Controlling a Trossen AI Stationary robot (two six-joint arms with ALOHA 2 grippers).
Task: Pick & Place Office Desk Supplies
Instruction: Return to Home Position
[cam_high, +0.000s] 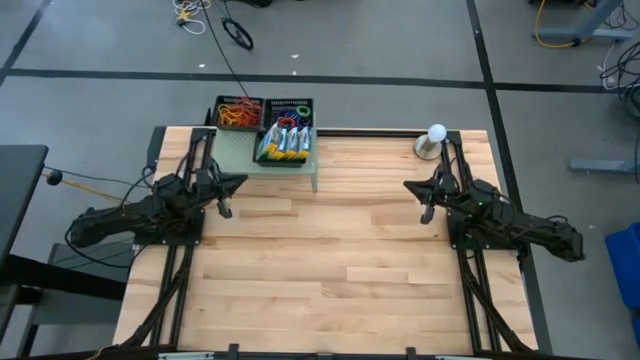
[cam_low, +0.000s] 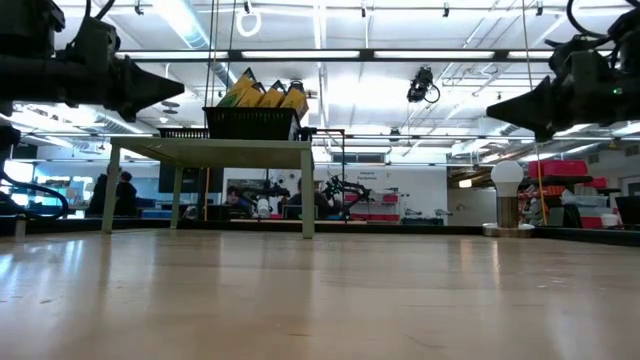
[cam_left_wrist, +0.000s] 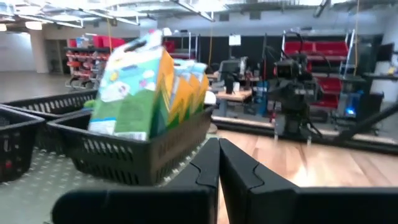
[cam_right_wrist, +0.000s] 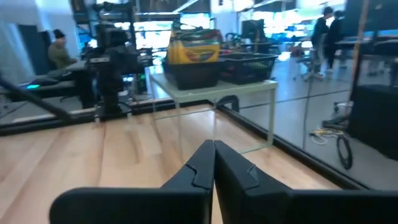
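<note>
Three small black mesh trays sit on the pale green perforated shelf (cam_high: 262, 160) at the table's far edge. One tray (cam_high: 284, 146) holds yellow-and-green crayon boxes (cam_left_wrist: 146, 87) standing upright. A second tray (cam_high: 238, 112) holds orange and red rubber bands, a third (cam_high: 291, 110) mixed coloured bands. My left gripper (cam_high: 240, 183) hovers shut above the table, at the front edge of the shelf. My right gripper (cam_high: 410, 186) hovers shut at the table's right, pointing toward the shelf. Both fingertip pairs meet in the wrist views (cam_left_wrist: 219, 144) (cam_right_wrist: 214, 146).
A white ball on a grey stand (cam_high: 436, 138) is at the far right corner, behind my right arm. The shelf stands on legs (cam_low: 308, 190) above the wooden tabletop (cam_high: 330, 250). People show in the room beyond the table.
</note>
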